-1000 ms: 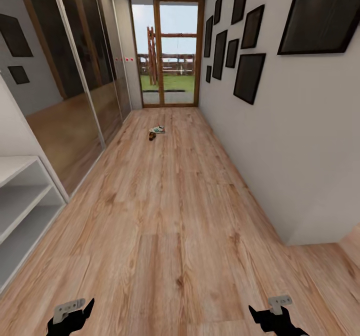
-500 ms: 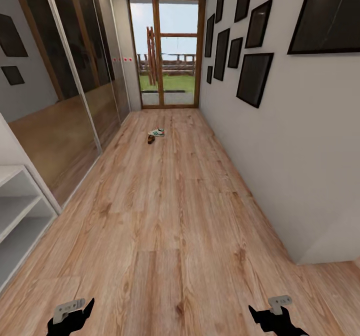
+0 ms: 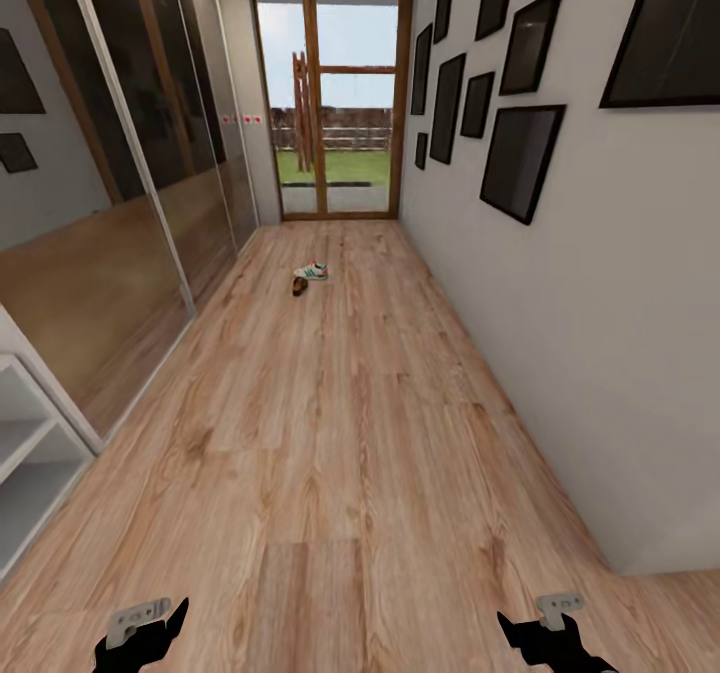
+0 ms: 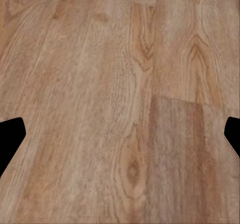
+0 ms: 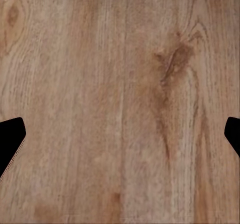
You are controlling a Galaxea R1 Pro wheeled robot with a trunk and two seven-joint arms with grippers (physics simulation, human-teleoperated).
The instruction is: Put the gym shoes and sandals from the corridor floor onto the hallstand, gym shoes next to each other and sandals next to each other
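Observation:
Far down the corridor floor (image 3: 340, 433) lies one white gym shoe (image 3: 312, 270) with a green stripe. A small dark brown sandal (image 3: 299, 285) sits just in front of it on its left. Both are too small to show detail. My left gripper (image 3: 140, 641) and right gripper (image 3: 548, 641) hang low at the near edge of the head view, far from the shoes. In the wrist views the left gripper (image 4: 120, 134) and the right gripper (image 5: 120, 134) are open over bare planks, holding nothing. Whether the pale open-shelf unit (image 3: 25, 453) at the left edge is the hallstand, I cannot tell.
Mirrored sliding doors (image 3: 130, 173) line the left wall. The right wall (image 3: 560, 333) carries several black picture frames and ends at a corner (image 3: 625, 563) near me. A glass door (image 3: 330, 103) closes the corridor's far end.
The whole view has shifted: the camera has advanced along the corridor. The shelf unit has slid toward the left edge and the right wall corner has come closer. Both grippers hold the same pose.

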